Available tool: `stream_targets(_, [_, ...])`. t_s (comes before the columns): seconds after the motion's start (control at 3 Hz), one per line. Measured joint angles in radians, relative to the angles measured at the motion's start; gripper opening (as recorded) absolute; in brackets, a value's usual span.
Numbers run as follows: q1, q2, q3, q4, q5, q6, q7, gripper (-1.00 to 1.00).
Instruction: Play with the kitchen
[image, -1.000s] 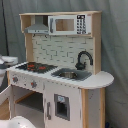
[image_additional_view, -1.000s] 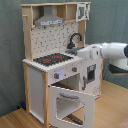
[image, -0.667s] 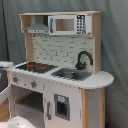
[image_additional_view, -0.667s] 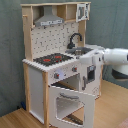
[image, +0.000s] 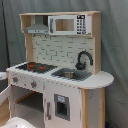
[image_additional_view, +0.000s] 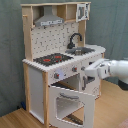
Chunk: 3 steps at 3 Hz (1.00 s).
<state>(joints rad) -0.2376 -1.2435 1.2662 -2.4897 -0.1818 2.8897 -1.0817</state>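
The kitchen (image: 60, 75) (image_additional_view: 55, 60) is a tall toy of light wood and white panels. It has a black-red stovetop (image: 36, 66) (image_additional_view: 52, 59), a sink (image: 72, 75), a black faucet (image: 84, 59) (image_additional_view: 75, 40), a grey hood (image: 37, 29) and a microwave (image: 67, 25). Its oven door (image_additional_view: 72, 102) stands upright, swung open sideways in the second exterior view. My white arm (image_additional_view: 114, 70) reaches in from the second exterior view's right. The gripper (image_additional_view: 90, 70) is at the kitchen's front panel, just above the open door and below the counter.
A grey curtain (image: 115, 45) hangs behind the kitchen. The floor (image_additional_view: 15, 117) is wood. A white rounded shape (image: 15, 122) sits at the first exterior view's bottom left corner. The rounded counter end (image: 100, 79) juts out beside the sink.
In the second exterior view my arm has dropped from counter height to the front panel just above the open oven door. The kitchen itself has not moved.
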Motion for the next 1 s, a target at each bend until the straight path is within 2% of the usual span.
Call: stream_targets(1.0, [0.156, -0.159, 0.141, -0.090, 0.104, -0.136, 0.082, 1.00])
